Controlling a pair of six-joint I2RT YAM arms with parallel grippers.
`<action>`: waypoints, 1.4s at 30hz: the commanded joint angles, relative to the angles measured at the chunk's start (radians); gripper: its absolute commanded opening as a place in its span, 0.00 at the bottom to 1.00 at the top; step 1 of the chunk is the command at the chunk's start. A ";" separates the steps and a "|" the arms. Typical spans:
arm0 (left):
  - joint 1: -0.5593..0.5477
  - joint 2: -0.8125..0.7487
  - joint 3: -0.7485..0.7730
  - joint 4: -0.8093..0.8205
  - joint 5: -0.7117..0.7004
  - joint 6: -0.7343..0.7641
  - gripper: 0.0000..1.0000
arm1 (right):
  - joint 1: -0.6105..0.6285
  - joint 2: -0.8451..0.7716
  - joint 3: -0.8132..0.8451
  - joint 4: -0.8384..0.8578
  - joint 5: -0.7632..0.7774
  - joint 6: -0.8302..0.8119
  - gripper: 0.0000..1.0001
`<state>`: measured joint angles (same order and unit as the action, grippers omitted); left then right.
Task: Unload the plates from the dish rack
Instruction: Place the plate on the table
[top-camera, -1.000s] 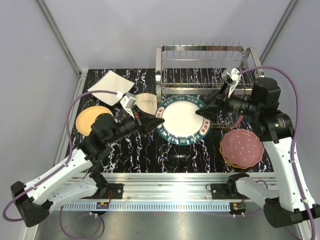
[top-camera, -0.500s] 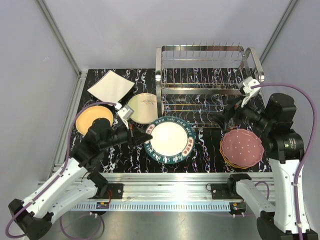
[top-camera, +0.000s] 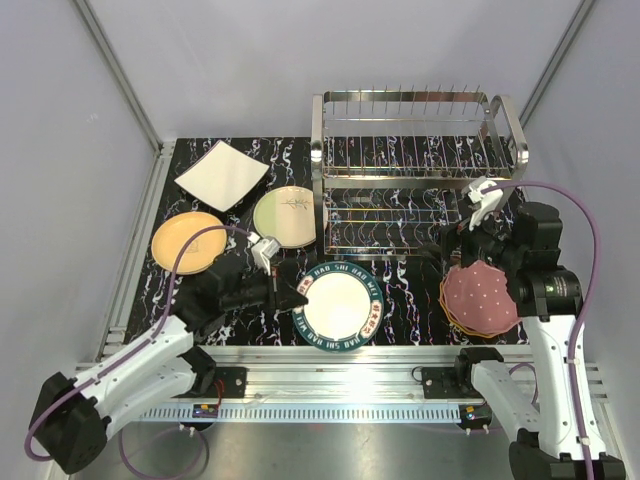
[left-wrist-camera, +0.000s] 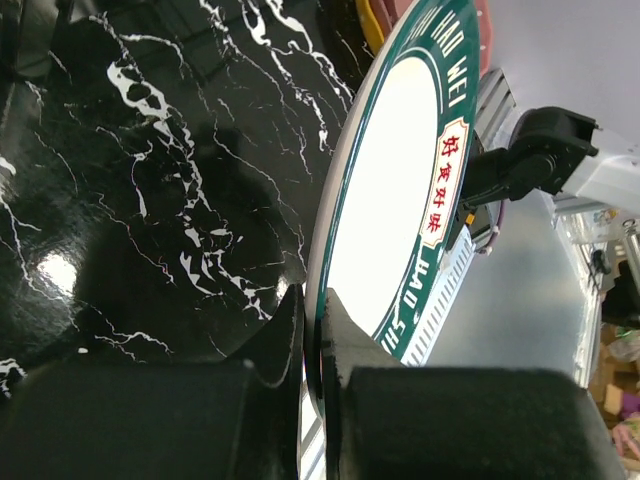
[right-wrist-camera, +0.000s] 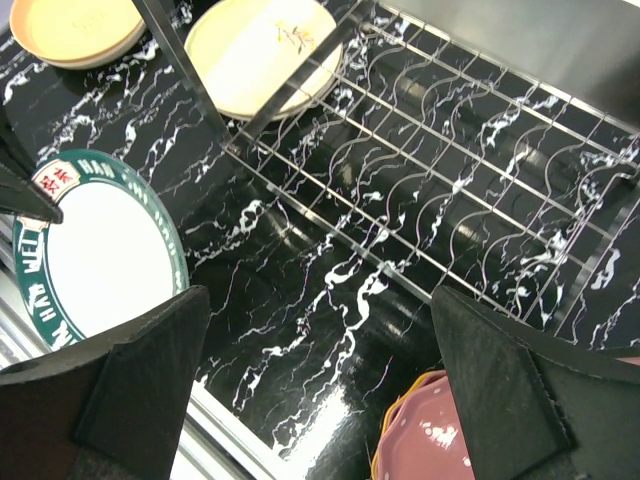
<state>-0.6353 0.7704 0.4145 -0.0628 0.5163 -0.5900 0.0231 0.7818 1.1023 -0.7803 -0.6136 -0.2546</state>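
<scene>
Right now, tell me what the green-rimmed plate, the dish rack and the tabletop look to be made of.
The green-rimmed plate: probably glazed ceramic or melamine; glossy white centre, printed lettered rim, thin hard edge.
The dish rack: metal wire with a chrome-like shine; bright glints on thin rods.
The tabletop: black marble look with white veins, polished, perhaps laminate; it mirrors light.
</scene>
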 joint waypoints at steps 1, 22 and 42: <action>0.009 0.041 -0.022 0.262 0.011 -0.086 0.00 | -0.008 -0.019 -0.035 0.064 -0.014 -0.020 1.00; 0.011 0.500 -0.034 0.618 -0.071 -0.194 0.00 | -0.048 -0.069 -0.173 0.127 -0.058 -0.020 1.00; 0.011 0.653 -0.016 0.631 -0.154 -0.229 0.50 | -0.049 -0.078 -0.194 0.127 -0.029 -0.037 1.00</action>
<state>-0.6292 1.4593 0.3664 0.5312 0.4217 -0.8257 -0.0219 0.7158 0.9089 -0.6922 -0.6472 -0.2737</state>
